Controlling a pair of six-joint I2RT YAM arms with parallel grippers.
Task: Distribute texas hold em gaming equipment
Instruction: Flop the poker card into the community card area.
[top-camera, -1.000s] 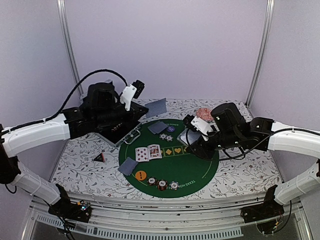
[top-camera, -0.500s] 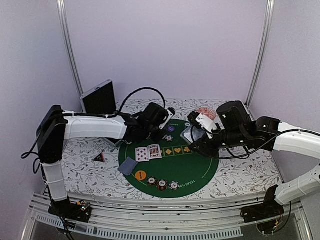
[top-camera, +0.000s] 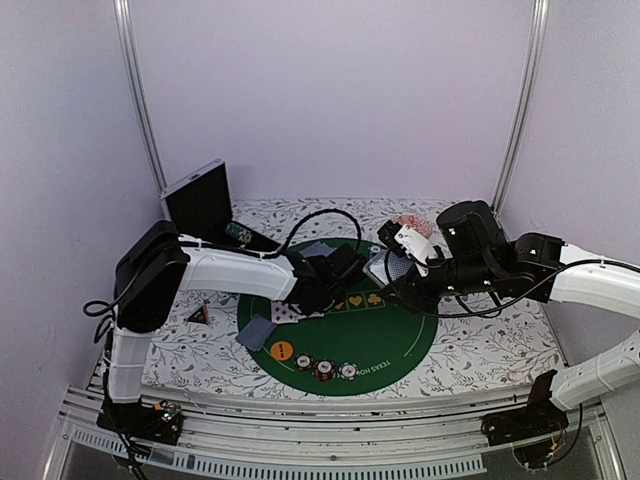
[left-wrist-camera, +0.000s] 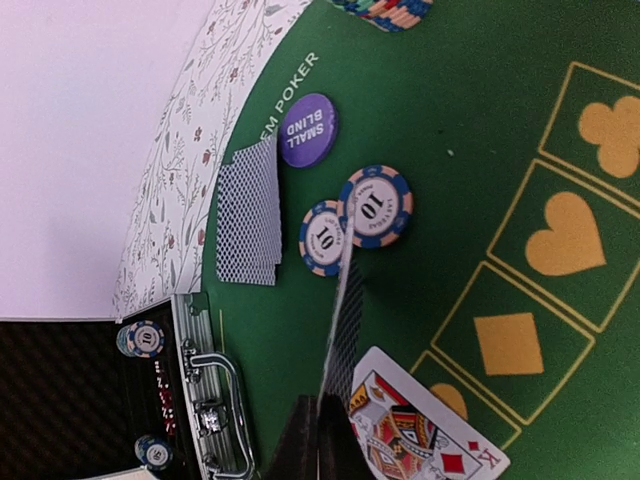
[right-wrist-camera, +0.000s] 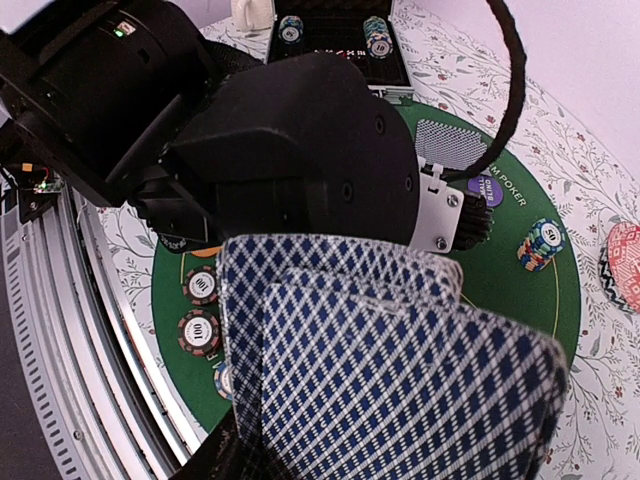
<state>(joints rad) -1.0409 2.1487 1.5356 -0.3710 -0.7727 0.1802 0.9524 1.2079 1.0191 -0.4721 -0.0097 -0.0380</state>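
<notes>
left pincer (left-wrist-camera: 320, 432): closed on single card (left-wrist-camera: 342, 310), edge-on over green mat (left-wrist-camera: 450, 120) | right pincer (top-camera: 395, 268): clamped on fan of cards (right-wrist-camera: 400, 400) | handling: light, thin, bendy, slippery; I judge pinch at short edge

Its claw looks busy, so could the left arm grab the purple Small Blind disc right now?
Probably not yet. The purple disc lies uncovered just ahead of the left claw, so the way looks free, but the claw is shut on a playing card and would need to drop it first.
</notes>
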